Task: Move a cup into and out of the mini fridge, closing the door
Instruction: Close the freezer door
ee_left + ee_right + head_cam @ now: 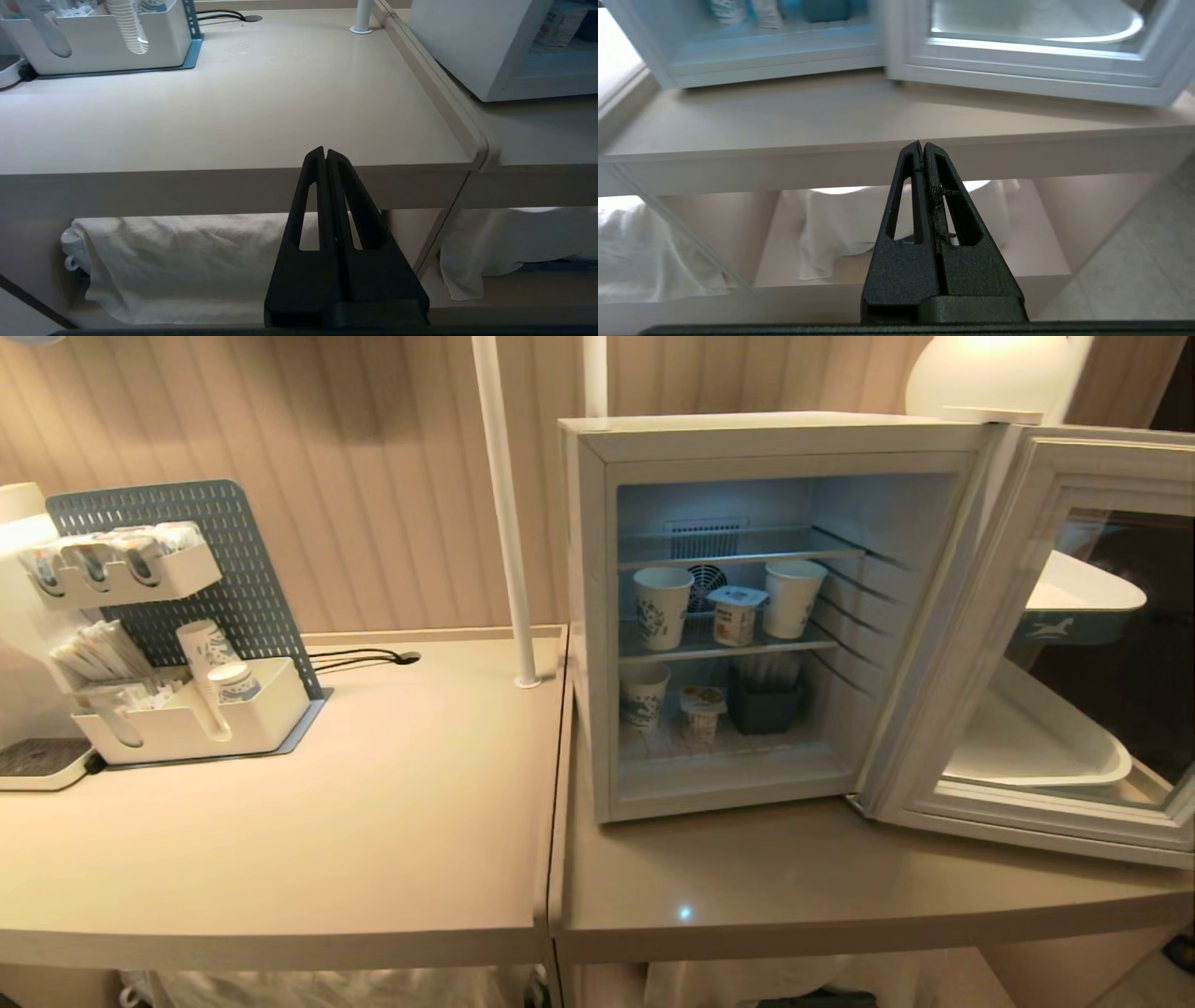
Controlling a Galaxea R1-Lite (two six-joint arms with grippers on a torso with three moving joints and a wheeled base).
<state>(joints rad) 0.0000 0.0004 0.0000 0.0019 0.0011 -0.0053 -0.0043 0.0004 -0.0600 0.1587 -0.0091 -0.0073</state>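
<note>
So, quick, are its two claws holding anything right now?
Left gripper: closed, empty.
Right gripper: closed, empty.

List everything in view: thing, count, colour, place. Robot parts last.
mini fridge: one, white, on the right counter.
door: one, pale frame with dark glass, swung open to the right.
paper cups: three, white with pattern, two on the middle shelf, one at the bottom.
yogurt tubs: two, white, middle shelf and bottom.
dark box: one, bottom right inside.
organizer: one, white with blue pegboard, left counter, holding cups and sachets.
white poles: two, one between the counters, one behind the fridge.
left gripper: shut, before the left counter.
right gripper: shut, before the fridge counter.
</note>
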